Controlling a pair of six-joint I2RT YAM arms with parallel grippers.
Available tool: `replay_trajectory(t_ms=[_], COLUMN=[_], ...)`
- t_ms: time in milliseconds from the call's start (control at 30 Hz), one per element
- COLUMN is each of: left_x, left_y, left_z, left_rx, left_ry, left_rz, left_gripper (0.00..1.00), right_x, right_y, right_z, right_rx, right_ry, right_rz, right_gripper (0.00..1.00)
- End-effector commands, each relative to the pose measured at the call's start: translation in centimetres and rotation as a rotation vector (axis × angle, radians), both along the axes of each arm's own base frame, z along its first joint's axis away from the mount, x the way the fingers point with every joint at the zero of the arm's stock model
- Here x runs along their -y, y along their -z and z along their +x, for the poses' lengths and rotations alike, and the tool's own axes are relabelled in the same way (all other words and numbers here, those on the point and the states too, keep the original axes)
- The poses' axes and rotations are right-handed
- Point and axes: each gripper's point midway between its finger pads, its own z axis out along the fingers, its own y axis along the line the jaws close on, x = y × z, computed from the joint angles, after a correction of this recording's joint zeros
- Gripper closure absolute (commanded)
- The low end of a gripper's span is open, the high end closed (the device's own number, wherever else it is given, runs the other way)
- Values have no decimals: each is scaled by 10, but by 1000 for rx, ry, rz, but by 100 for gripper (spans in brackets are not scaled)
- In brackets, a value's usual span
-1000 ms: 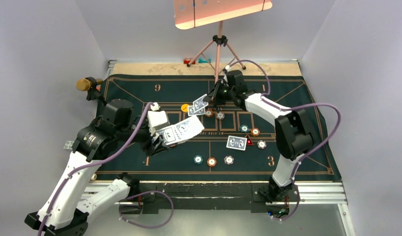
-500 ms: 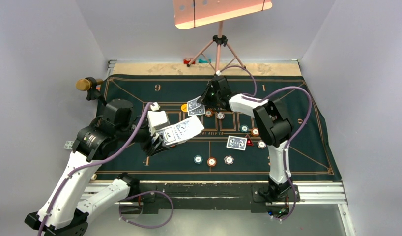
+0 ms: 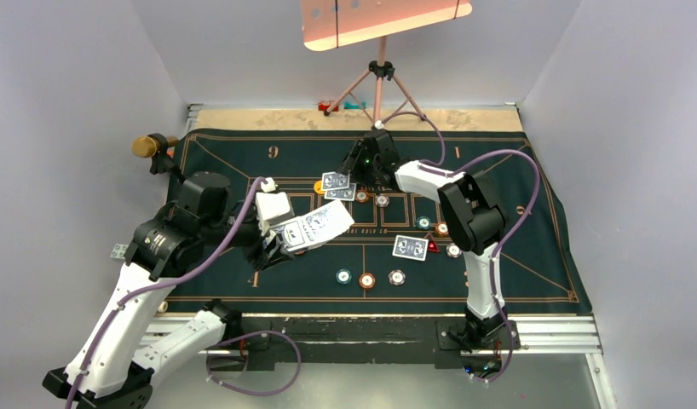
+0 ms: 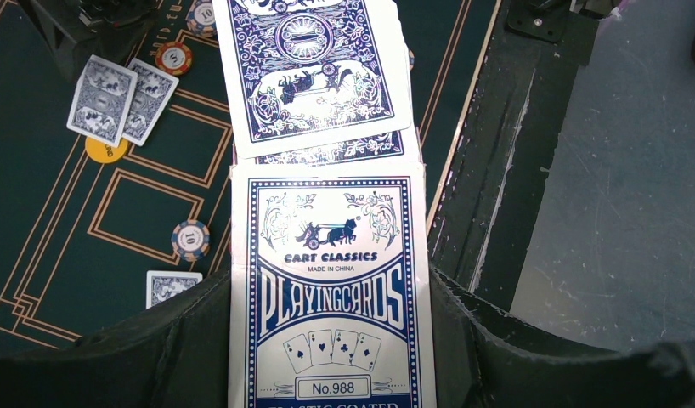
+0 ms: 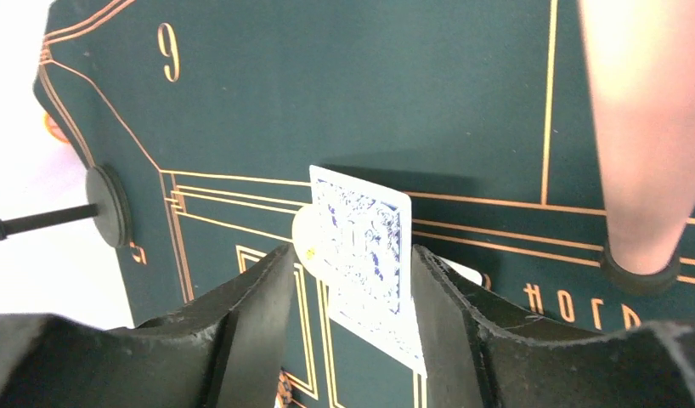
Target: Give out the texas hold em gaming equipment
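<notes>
Your left gripper (image 4: 327, 310) is clamped narrow on the card box (image 3: 315, 225) and holds it over the left half of the felt mat (image 3: 226, 153). Loose blue-backed cards (image 4: 314, 76) fan out of the box's open end.

Towards the mat's near edge, you've got a row of three chips (image 3: 367, 279) lying side by side: teal, orange-brown, white.

Now the middle of the mat, towards the far edge. A yellow disc (image 4: 106, 150) lies there, and a pair of cards (image 4: 123, 100) sits face down, overlapping the disc and each other. Your right gripper (image 5: 351, 289) is right over them with its jaws parted. One card (image 5: 361, 238) of that pair sits between the jaws with a gap showing at one finger, so it is not pinched.

Just right of the pair, an orange-brown chip (image 3: 361, 196) and a white chip (image 3: 382, 201) lie close together.

Further right, a single card lies face down, with the red triangular marker (image 3: 432, 247) at its right edge. Near it are a teal chip (image 3: 423, 222), another orange-brown chip (image 3: 442, 228) and another white chip (image 3: 453, 250), each lying flat on the mat.
</notes>
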Motion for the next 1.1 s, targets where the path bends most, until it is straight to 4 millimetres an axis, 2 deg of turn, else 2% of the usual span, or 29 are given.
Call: replay_trajectory(t_ms=[0, 167, 233, 300, 400, 567, 667, 767, 833, 1067], left_x=[1, 1, 1, 1, 2, 1, 2, 2, 2, 3], left_y=[-19, -18, -17, -17, -18, -16, -15, -15, -16, -16], left_z=[1, 0, 0, -1, -2, -2, -2, -2, -2, 1], left_rx=[61, 61, 61, 62, 59, 57, 57, 57, 57, 55], left_ry=[5, 5, 5, 6, 11, 11, 14, 15, 14, 10], left_rz=[-44, -44, -44, -46, -52, -49, -49, -50, -51, -51], left_gripper=[100, 100, 100, 100, 100, 100, 100, 100, 100, 100], right_x=[0, 16, 22, 27, 32, 38, 42, 43, 42, 28], right_y=[-28, -47, -64, -90, -120, -176, -203, -222, -228, -249], right_z=[-4, -18, -22, -26, -40, -83, -115, -145, -164, -214], right_rx=[31, 31, 67, 123, 156, 220, 248, 249, 228, 260], right_ry=[-21, -9, -8, -18, -54, -150, -231, -317, -373, -487], right_rz=[-9, -54, -57, -64, -70, 29, 95, 159, 200, 295], right_gripper=[41, 32, 26, 20, 15, 6, 5, 4, 4, 3])
